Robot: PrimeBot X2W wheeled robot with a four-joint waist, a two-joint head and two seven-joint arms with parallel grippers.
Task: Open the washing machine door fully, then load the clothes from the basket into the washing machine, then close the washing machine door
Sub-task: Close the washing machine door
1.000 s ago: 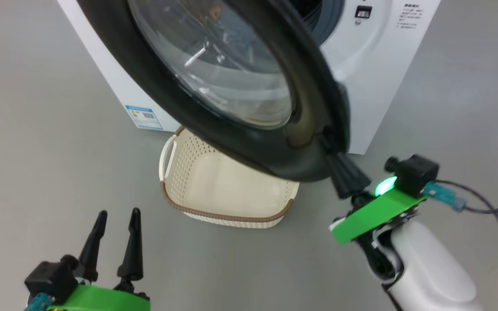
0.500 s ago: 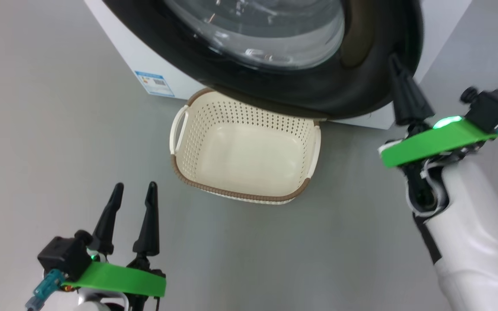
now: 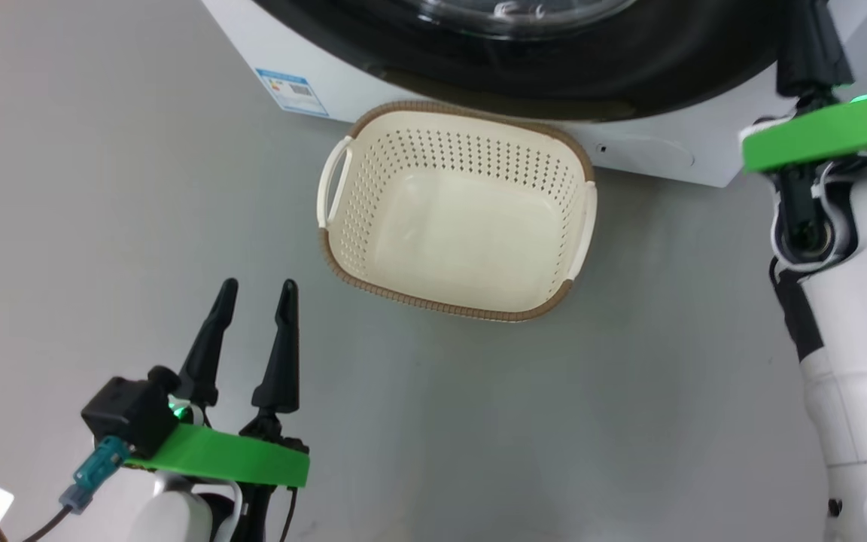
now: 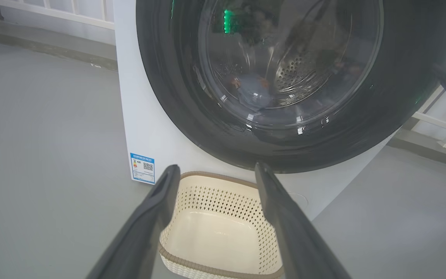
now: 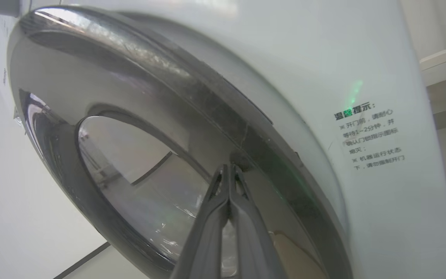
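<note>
The washing machine door (image 3: 554,75), glossy black with a glass bowl, lies against the front of the white washing machine (image 3: 659,154). My right gripper (image 5: 229,167) is shut, empty, with its tips against the door's right rim (image 5: 246,135). Its fingers (image 3: 810,45) point up at the top right of the head view. Through the glass (image 4: 285,69) the clothes (image 4: 252,87) show dimly as light blue fabric in the drum. The basket (image 3: 441,305) stands bare on the floor below the door. My left gripper (image 3: 257,284) hangs open and empty, short of the basket (image 4: 223,197).
Grey floor surrounds the machine and basket. A blue label (image 3: 292,92) marks the machine's lower left corner, and a printed sticker (image 5: 370,137) sits right of the door. A white railing (image 4: 52,7) runs behind. My right forearm (image 3: 862,316) stands at the right.
The door has swung from partly open over the basket to against the machine's front, with my shut right gripper moving along at its rim. The head camera has shifted too.
</note>
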